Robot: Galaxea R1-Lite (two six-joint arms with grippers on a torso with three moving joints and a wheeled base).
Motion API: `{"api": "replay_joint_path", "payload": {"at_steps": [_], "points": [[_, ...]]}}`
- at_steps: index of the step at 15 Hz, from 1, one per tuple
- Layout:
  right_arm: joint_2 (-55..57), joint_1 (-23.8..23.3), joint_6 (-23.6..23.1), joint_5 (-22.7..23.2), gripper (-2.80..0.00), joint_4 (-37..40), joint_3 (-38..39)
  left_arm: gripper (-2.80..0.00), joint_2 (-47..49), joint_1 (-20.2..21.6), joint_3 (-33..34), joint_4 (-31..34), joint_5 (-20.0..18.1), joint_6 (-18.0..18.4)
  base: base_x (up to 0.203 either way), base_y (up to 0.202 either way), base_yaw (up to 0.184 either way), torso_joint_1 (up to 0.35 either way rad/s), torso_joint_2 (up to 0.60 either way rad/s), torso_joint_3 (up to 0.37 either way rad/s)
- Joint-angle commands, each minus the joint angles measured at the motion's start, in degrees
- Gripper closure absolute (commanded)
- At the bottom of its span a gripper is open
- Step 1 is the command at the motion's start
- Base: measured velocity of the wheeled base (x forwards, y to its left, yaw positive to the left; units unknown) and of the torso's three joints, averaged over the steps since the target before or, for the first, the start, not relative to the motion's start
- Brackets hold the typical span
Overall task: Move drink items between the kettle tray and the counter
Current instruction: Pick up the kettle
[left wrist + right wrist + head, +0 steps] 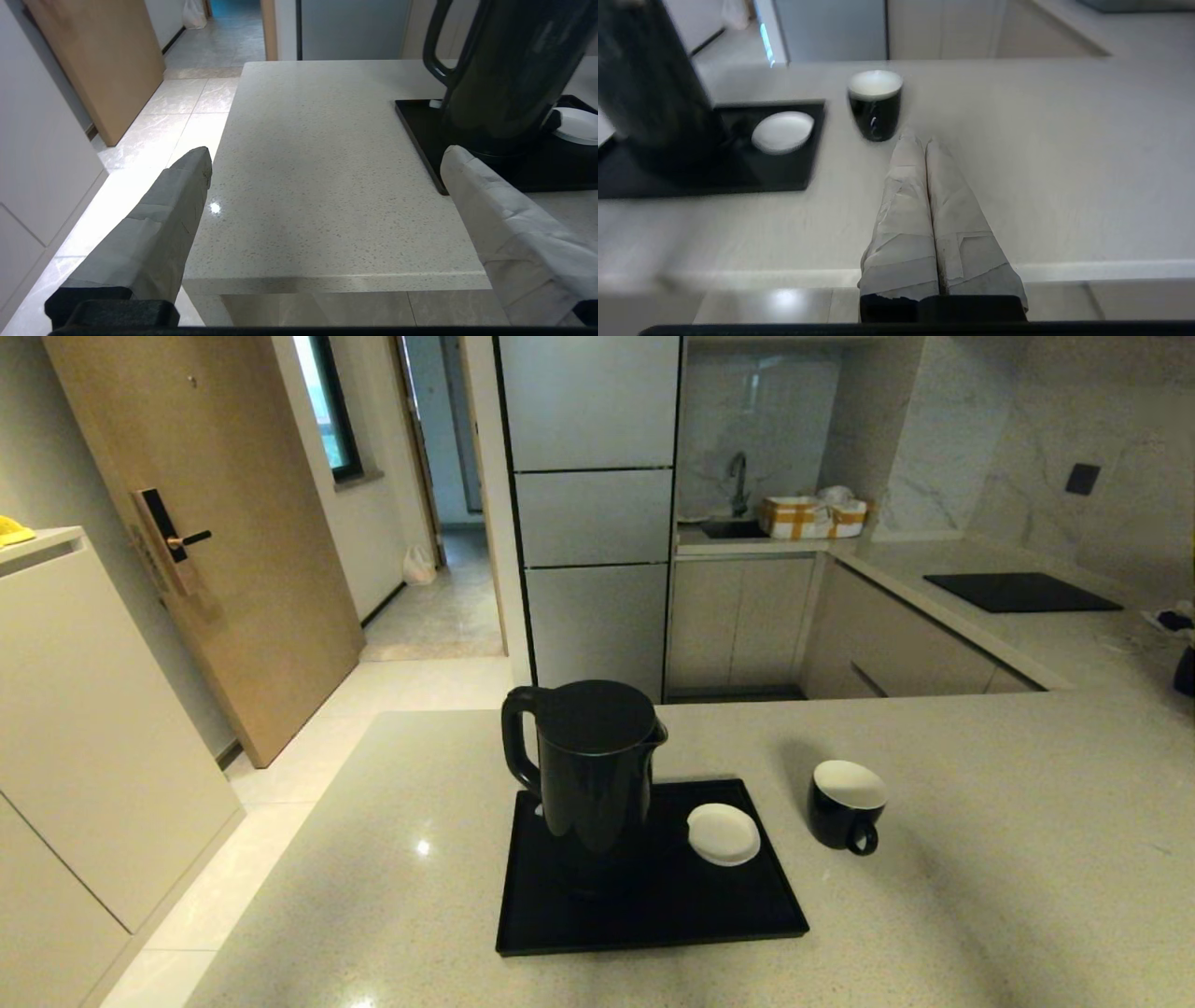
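Right gripper [923, 140] fingers pressed together, nothing between them, hanging at the near counter edge and pointing at the cup [875, 105], tips well short of it, not touching. Left gripper [322, 161] fingers wide apart, empty, also at the near edge, both pads well away from the tray, kettle [504, 79] beyond. Neither arm shows in the head view.

Cup [845, 803] stands upright on the counter [1008, 859], just right of the tray [653, 905], handle turned toward the near side. Kettle [588, 765] upright on the tray's left half, handle to the left. White saucer [724, 833] on the tray's right part, just right of the kettle, bare.

Judged: cup looks like the next item, going onto the tray or saucer. To do it well the right fingers need to spread before closing in; closed tips would just shove or tip the cup. Take it across the body or rim, clear of the handle, lift straight, keep level, set down without knocking the saucer or kettle. Glossy cup, may slip under a light grip
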Motion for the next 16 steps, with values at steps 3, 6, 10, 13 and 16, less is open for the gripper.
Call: {"api": "replay_joint_path", "payload": {"at_steps": [3, 6, 10, 13, 16], "points": [[0.0, 0.0, 0.4, 0.0, 0.00, -0.5, 0.5, -2.80, 0.0, 0.0, 0.0, 0.0, 0.0, 0.0, 0.000, 0.000, 0.000, 0.000, 0.00, 0.000], [0.0, 0.0, 0.3, 0.0, 0.00, -0.6, 0.5, -2.80, 0.0, 0.0, 0.0, 0.0, 0.0, 0.1, 0.000, 0.000, 0.000, 0.000, 0.00, 0.000], [0.0, 0.0, 0.3, 0.0, 0.00, -0.6, 0.5, -2.80, 0.1, 0.0, -0.1, 0.4, -0.3, 1.0, 0.000, 0.000, 0.000, 0.000, 0.00, 0.000], [0.0, 0.0, 0.4, 0.0, 0.00, -0.6, 0.5, -2.80, 0.0, 0.0, 0.0, 0.3, -0.1, 2.5, 0.000, 0.000, 0.000, 0.000, 0.00, 0.000], [0.0, 0.0, 0.4, 0.0, 0.00, -0.6, 0.5, -2.80, 0.1, 0.0, -2.2, 0.3, -0.5, 3.4, 0.000, 0.000, 0.000, 0.000, 0.00, 0.000]]}}
